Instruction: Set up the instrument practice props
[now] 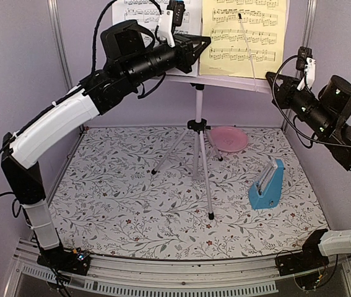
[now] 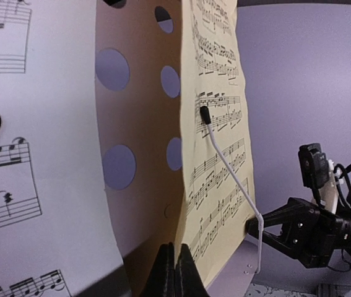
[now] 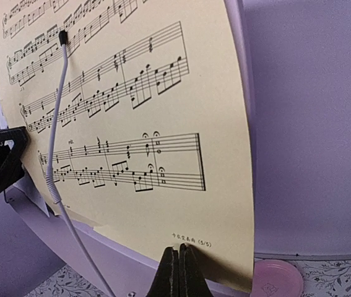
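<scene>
The silver tripod music stand (image 1: 200,148) stands mid-table. Its perforated desk (image 2: 141,124) carries a white sheet (image 1: 138,12) on the left and a yellow sheet (image 1: 225,37) on the right. A thin white retainer wire (image 2: 231,170) lies across the yellow page. My left gripper (image 1: 207,42) is shut, its tips (image 2: 174,250) at the yellow sheet's (image 2: 215,62) lower left edge. My right gripper (image 1: 268,75) is shut too, its tips (image 3: 179,249) against the lower edge of that sheet (image 3: 212,210). The left one pinches the paper's edge. The blue metronome (image 1: 266,185) stands right of the tripod.
A pink round plate (image 1: 229,138) lies behind the tripod's right leg. The tripod's legs (image 1: 207,192) spread over the flowered mat. Lilac walls close in at the back and on both sides. Both arms reach high toward the desk's ledge (image 1: 231,81).
</scene>
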### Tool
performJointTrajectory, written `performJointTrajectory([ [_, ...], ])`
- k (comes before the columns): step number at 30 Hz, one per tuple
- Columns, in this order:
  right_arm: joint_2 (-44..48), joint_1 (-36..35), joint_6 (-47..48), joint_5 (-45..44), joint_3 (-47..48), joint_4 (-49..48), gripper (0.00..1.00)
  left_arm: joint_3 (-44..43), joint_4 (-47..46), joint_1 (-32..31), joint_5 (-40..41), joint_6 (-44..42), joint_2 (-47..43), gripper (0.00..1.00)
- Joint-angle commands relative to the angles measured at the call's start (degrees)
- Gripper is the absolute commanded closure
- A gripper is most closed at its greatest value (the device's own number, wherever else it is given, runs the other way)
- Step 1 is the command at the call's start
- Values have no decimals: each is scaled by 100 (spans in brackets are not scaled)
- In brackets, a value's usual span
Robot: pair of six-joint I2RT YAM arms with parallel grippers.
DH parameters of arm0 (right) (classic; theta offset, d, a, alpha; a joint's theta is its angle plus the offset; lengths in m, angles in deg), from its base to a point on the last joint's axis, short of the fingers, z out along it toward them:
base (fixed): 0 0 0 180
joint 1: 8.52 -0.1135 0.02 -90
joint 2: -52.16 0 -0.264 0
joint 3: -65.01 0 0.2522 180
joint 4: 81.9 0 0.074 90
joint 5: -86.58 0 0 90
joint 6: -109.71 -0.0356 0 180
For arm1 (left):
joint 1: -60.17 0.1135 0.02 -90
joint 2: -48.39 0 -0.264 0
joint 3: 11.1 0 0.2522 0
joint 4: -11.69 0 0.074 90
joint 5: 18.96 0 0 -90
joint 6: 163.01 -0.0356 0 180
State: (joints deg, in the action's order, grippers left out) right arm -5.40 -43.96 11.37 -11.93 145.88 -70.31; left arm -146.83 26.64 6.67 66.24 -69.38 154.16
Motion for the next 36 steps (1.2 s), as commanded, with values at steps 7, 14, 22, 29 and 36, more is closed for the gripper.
performJointTrajectory([
  [7, -54, 41, -17, 166, -126, -287, 100, -378, 306, -47, 242, -236, 175, 100],
  [14, 493, 37, 150, 111, -222, -186, 67, -551, 458, -47, 186, -302, 260, 100],
  [22, 625, 156, 480, -111, -109, 58, 40, -767, 546, -47, 26, -352, 397, 100],
  [29, 529, 757, 453, 540, 35, 208, 28, -902, 681, -52, 21, -449, 436, 100],
  [36, 302, 1160, 368, 1264, 392, 239, 26, -886, 689, -48, 53, -467, 418, 100],
])
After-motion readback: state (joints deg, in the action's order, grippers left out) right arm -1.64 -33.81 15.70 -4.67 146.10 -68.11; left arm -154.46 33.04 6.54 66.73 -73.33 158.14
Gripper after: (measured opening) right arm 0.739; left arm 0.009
